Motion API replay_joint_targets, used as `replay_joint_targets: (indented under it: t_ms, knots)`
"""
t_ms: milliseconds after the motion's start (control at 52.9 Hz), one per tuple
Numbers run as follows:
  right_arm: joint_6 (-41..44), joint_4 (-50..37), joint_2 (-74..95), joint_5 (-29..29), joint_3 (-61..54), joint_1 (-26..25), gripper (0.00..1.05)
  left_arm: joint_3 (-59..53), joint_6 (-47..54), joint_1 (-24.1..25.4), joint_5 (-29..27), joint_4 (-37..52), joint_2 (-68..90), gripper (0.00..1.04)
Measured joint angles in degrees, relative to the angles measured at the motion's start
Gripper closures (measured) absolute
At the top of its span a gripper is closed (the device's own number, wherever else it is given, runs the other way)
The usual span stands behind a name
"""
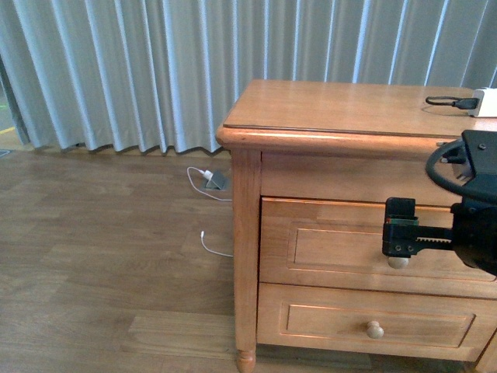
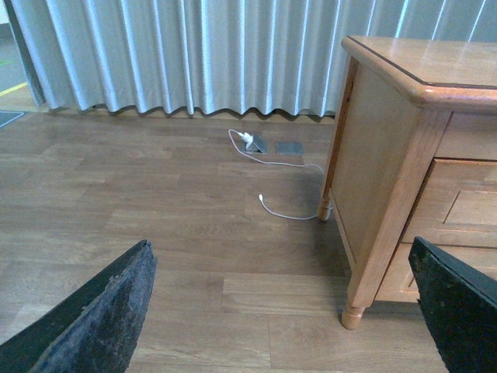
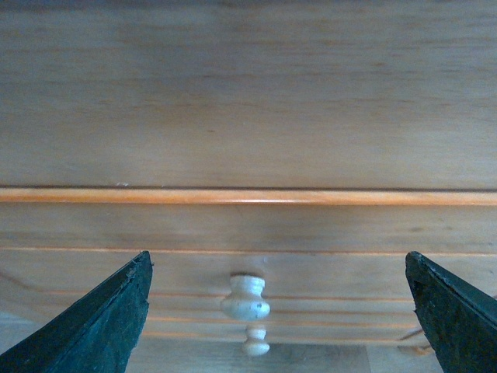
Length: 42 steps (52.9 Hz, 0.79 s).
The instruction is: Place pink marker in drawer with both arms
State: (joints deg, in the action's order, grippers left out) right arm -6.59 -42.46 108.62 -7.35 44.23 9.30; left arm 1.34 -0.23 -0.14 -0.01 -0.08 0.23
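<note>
Honey-orange wood on the dresser (image 1: 334,105), with framed panel fronts on the upper drawer (image 1: 326,245) and the lower one (image 1: 311,318), each with a pale round knob (image 1: 375,329). Grey-brown planks on the floor (image 1: 101,256). Pale blue-grey vertical folds in the curtain (image 1: 155,70). Black on the right gripper (image 1: 400,229). White floor cable (image 1: 203,177).

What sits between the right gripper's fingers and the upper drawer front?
Only that drawer's round knob. In the right wrist view it shows centred between the open fingers of the right gripper, before the closed upper drawer; nothing else intervenes.
</note>
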Motion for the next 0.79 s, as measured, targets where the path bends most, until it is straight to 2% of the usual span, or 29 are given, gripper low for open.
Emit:
replay_joint_targets:
  t_ms: [435,795]
  knots:
    - [-3.7,17.4,-33.2,7.5,-14.0,-4.1,0.08,0.0,0.0,0.0,0.0,0.0,0.0,0.06]
    - [-6.6,39.9,-66.7,15.5,-24.6,-11.7,0.08,0.0,0.0,0.0,0.0,0.0,0.0,0.06]
